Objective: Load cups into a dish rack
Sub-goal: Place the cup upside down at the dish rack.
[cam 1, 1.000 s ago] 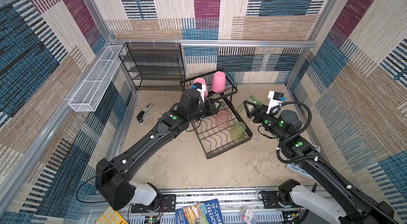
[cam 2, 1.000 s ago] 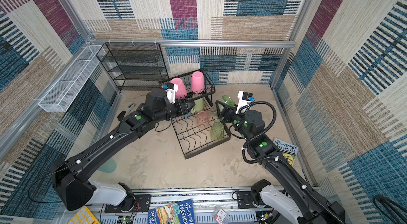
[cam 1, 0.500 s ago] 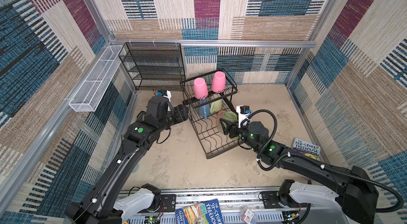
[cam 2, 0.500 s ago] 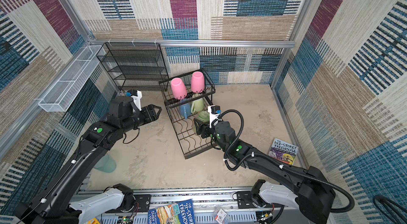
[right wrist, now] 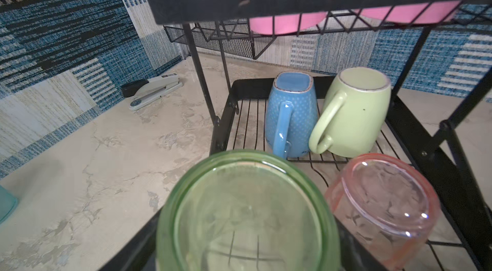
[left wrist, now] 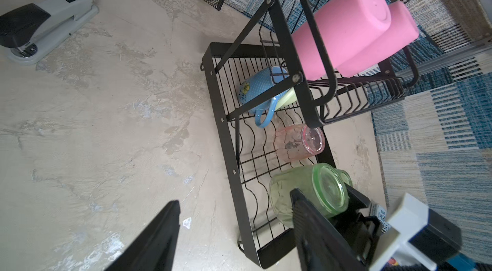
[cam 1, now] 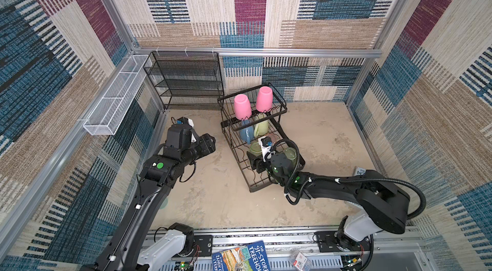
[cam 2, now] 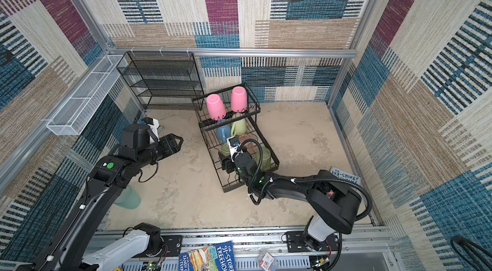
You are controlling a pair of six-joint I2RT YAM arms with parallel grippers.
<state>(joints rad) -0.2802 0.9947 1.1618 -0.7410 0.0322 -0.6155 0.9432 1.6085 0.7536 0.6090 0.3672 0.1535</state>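
At the lower left of a top view the teal tumbler (cam 2: 127, 199) stands on the table, partly hidden by the left arm. I judge it the 1 cup not yet racked. Right of it the left gripper (cam 2: 177, 145) hangs over bare table, jaws spread and empty, probably kept clear so the other arm has room.

At frame centre the dish rack (left wrist: 216, 91) holds 2 opaque pink tumblers (cam 1: 242, 107) mouth-down in its upper basket, presumably to drain. Beneath them the blue mug (right wrist: 290, 115) and pale-green mug (right wrist: 356, 112) sit inverted and touching. The clear-pink tumbler (right wrist: 380, 203) rests base-up on the wavy wires.

The right gripper (cam 1: 255, 159) clasps a clear-green tumbler (right wrist: 245, 211) base-up, low over the tray — whether it rests on the wires yet, I cannot tell. A second clear-green tumbler (cam 1: 290, 153) stands further right.

The stapler (left wrist: 48, 24) carries a small label, perhaps "SD-1". A blue book (cam 1: 242, 256) at the bottom edge reads "91-STOREY TREEHOUSE" — another book (cam 2: 344, 176) at right reads "143-STOREY".
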